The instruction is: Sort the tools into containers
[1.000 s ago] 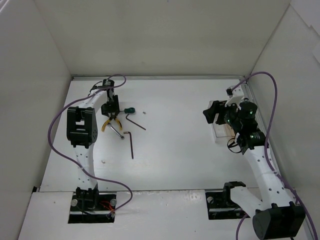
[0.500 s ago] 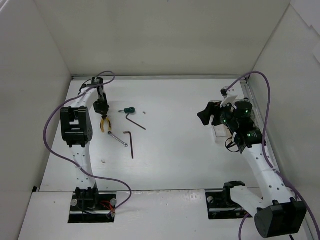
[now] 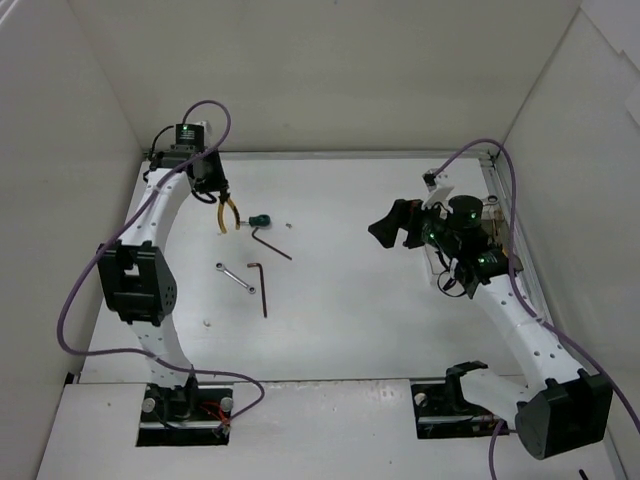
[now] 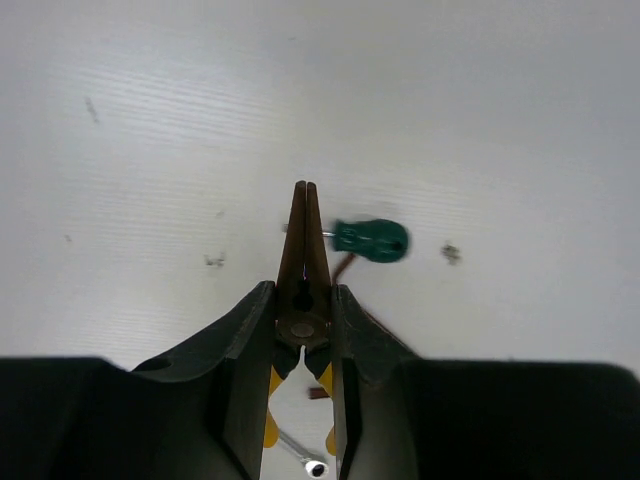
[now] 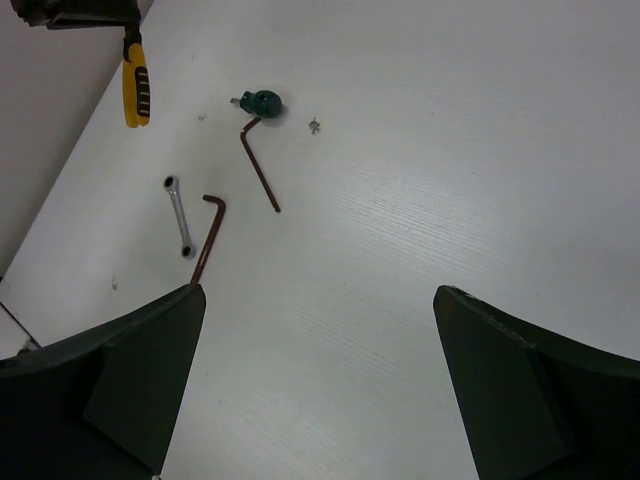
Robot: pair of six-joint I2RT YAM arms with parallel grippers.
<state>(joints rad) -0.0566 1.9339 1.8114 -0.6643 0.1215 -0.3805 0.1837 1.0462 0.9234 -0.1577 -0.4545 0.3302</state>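
**Pliers clamped at far left, right jaws empty**

The white bench carries everything, walled on three sides. The left arm reaches to the far-left corner, and its jaws are clamped on the yellow-handled pliers at the pivot. The pliers are held clear of the bench, nose closed. The right arm leans in from the right side. Its jaws stand wide apart with nothing between them, over bare bench.

A clear container sits near the right edge, mostly hidden beneath the right arm.

The other tools lie loose on the left half, well apart from the container. One hex key lies nearest the arm bases, and a second hex key lies just beyond it. The silver wrench lies just left of the nearer key. The green-handled screwdriver lies by the bend of the farther key. A tiny screw lies just right of the screwdriver.
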